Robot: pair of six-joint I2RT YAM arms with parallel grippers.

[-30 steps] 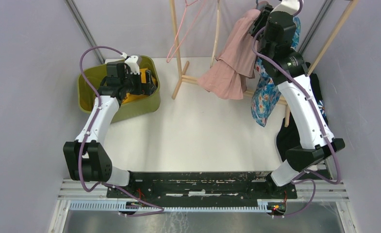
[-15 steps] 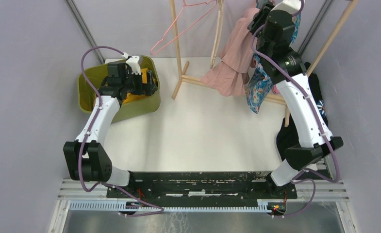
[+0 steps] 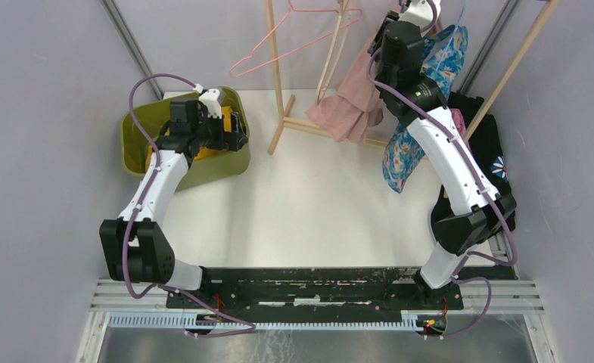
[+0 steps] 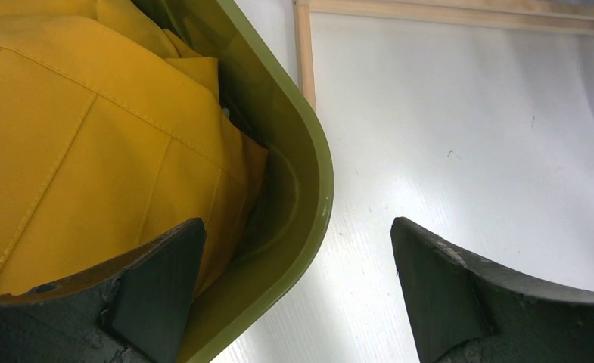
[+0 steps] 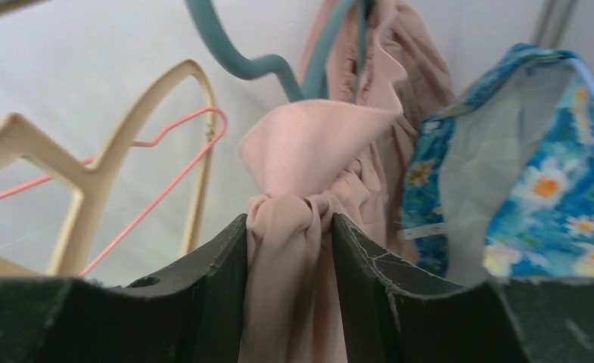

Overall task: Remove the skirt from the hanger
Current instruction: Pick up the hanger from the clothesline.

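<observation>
The right claw (image 5: 286,227) is clamped on a bunched fold of the pink skirt (image 5: 316,136), with cloth pinched between both fingers. Just above the grip, the skirt runs up to the teal hanger (image 5: 241,64), whose arm disappears into the gathered waist, so the skirt looks not yet free. It hangs high on the wooden rack (image 3: 275,60), beside a blue flowered garment (image 5: 551,174) and to the right of a cream hanger (image 5: 89,181) and a pink wire hanger (image 5: 165,189).

The step in hand appears to be drawing the skirt off. The next move likely calls for a firm pull that slides the waist along and off the hanger's arm without dragging the hanger along.

The left claw (image 4: 297,249) stands wide open and empty over the rim of the green bin (image 4: 320,189), which holds a yellow garment (image 4: 74,136).
</observation>
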